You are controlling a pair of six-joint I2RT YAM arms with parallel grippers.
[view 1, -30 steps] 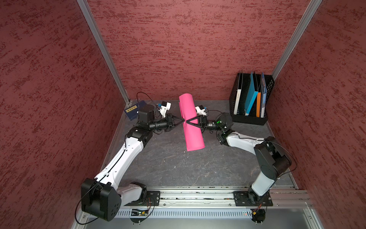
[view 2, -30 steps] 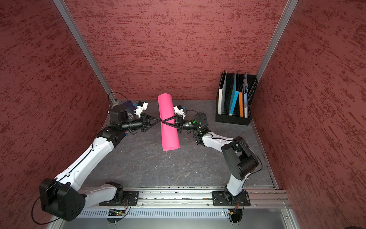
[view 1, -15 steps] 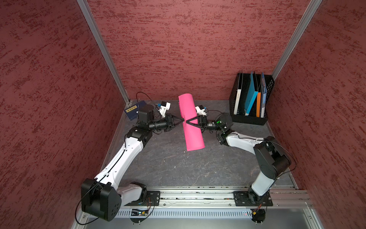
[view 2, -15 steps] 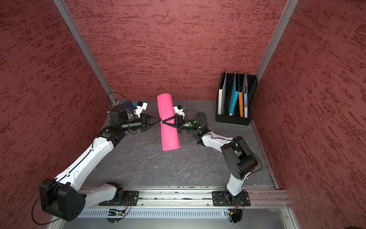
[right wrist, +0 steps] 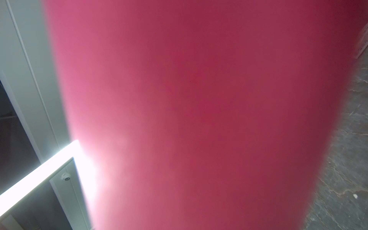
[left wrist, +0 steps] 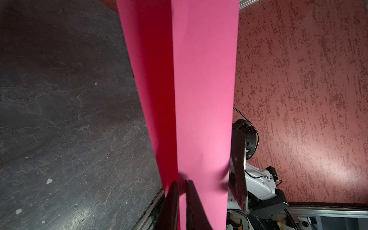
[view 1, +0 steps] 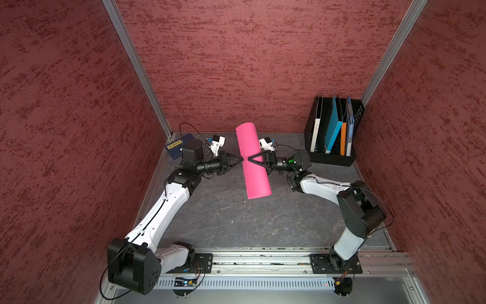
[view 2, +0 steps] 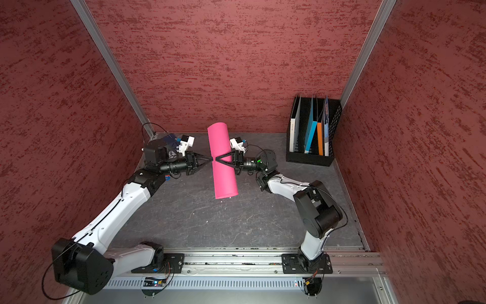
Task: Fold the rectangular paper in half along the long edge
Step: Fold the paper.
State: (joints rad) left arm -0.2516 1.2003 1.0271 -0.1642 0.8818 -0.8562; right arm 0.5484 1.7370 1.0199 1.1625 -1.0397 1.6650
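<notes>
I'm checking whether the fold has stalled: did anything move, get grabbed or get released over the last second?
Nothing visibly changed. The left hand stays pinched on the pink paper, the right hand stays reached across the sheet with its tips beside the left hand's, and the paper stays curled over, not pressed flat. The file rack and navy booklet have not moved.

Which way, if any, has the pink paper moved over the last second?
No visible move. In both top views the pink paper sits in the same place relative to the black file rack as before.
</notes>
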